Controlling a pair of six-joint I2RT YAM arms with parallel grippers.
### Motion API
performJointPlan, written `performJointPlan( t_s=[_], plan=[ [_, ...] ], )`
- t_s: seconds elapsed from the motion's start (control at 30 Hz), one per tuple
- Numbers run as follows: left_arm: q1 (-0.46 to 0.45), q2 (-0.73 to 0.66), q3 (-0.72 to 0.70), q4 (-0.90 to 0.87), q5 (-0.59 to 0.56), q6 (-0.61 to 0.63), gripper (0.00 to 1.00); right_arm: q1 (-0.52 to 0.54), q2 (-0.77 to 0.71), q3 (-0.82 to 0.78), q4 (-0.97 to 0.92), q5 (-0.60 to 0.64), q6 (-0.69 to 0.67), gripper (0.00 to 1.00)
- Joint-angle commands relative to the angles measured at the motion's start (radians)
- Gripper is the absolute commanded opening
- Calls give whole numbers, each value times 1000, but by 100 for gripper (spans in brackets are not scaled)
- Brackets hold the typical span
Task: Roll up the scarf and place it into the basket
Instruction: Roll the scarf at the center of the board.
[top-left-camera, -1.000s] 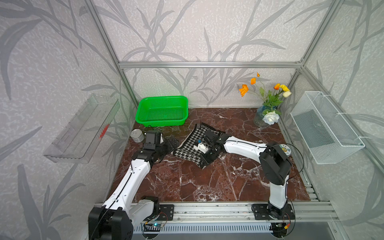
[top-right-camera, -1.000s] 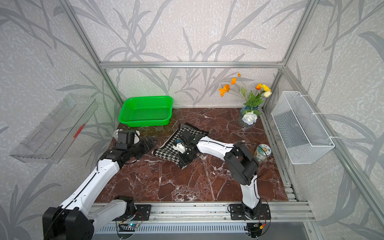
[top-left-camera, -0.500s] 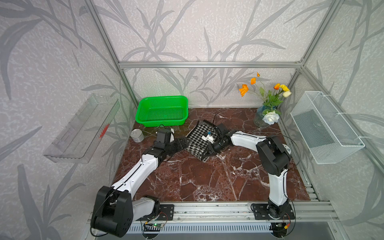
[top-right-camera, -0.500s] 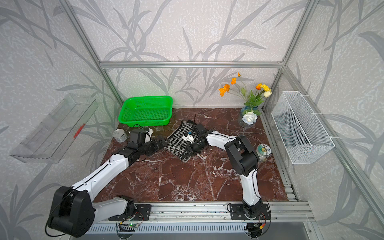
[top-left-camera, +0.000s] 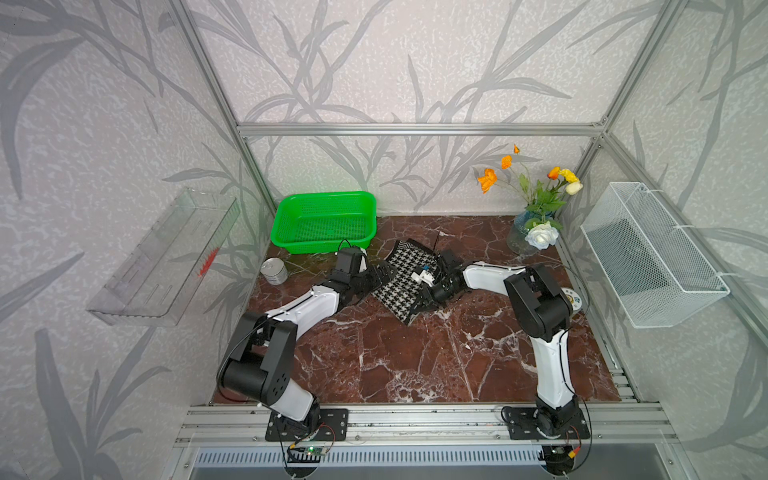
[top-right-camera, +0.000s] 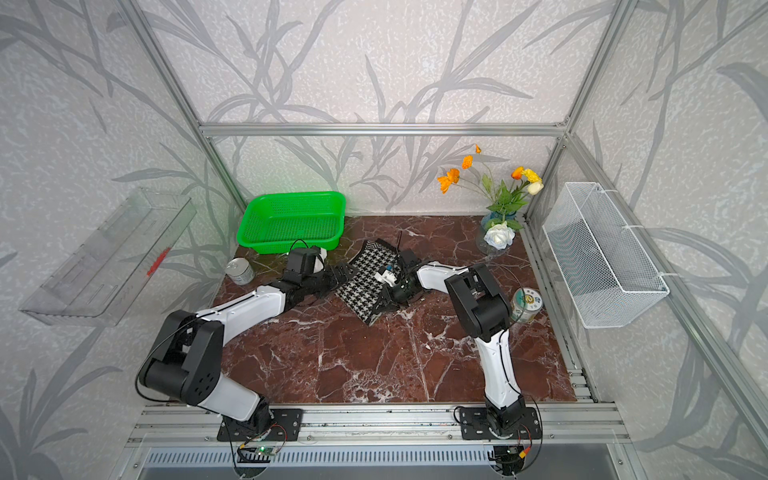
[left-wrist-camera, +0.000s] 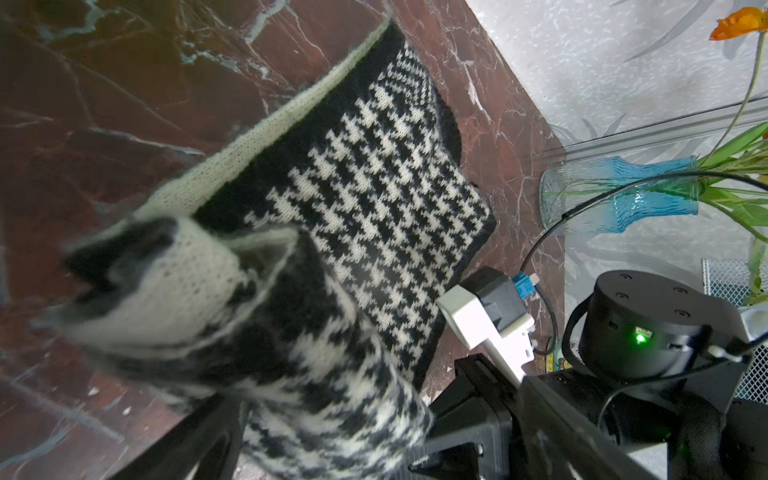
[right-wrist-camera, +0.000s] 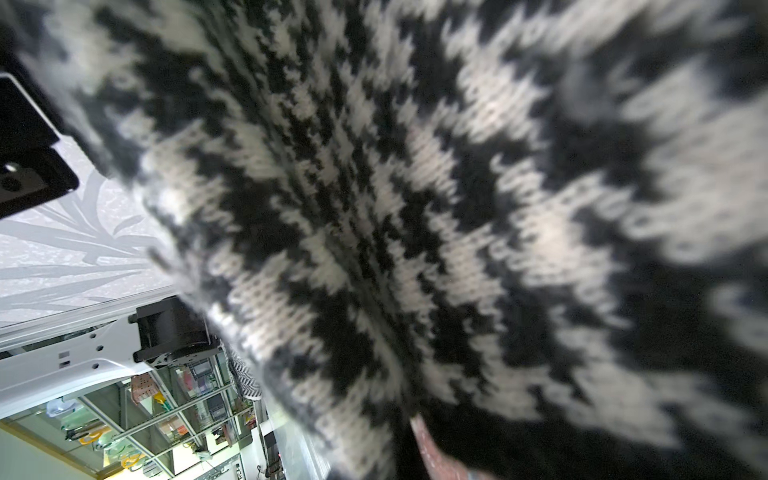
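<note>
The scarf (top-left-camera: 405, 278) (top-right-camera: 365, 286), houndstooth side up, lies partly rolled on the marble table, in front and to the right of the green basket (top-left-camera: 328, 194) (top-right-camera: 291, 194). My left gripper (top-left-camera: 376, 276) (top-right-camera: 338, 276) is open at the scarf's left edge. In the left wrist view the rolled end of the scarf (left-wrist-camera: 374, 187) sits between the jaws of the left gripper (left-wrist-camera: 332, 436). My right gripper (top-left-camera: 417, 305) (top-right-camera: 380, 305) is shut on the scarf's near right edge. The scarf (right-wrist-camera: 415, 208) fills the right wrist view and hides the right fingers.
A tin can (top-left-camera: 274, 271) stands left of the left gripper. A vase of flowers (top-left-camera: 528, 237) is at the back right. A round tin (top-right-camera: 527, 304) lies by the right arm. A white wire basket (top-left-camera: 648, 257) and a clear tray (top-left-camera: 162, 257) hang on the side walls.
My left arm has reached right and forward until its open jaws meet the scarf's left edge. The right gripper has pulled the scarf back and right, and the scarf is bunched narrower.
</note>
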Motion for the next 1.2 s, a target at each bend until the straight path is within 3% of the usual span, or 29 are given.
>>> performJointPlan(
  t_s=[0.0,0.2,0.37,0.47,0.73,0.8,0.93,1.17],
  plan=[
    [-9,23,45,90,12,-21,100,-3,16,29,-43,63,-27,2],
    [-9,101,79,57,-51,-41,99,3,-36,53,-97,202,-56,6],
    [-9,163,52,64,-115,-78,99,33,-129,77,-138,386,-78,24],
    [-7,211,55,57,-120,-90,100,74,-189,93,-179,551,-111,39],
    [-7,265,58,81,-83,-133,99,324,-343,70,-171,1053,-248,67],
    [-7,261,64,63,-82,-128,100,382,-349,63,-149,1128,-282,71],
    [-7,251,69,56,-61,-138,100,431,-304,61,-113,1212,-311,77],
    [-12,218,71,15,-54,-153,99,448,-151,127,-165,1280,-319,78]
  ],
)
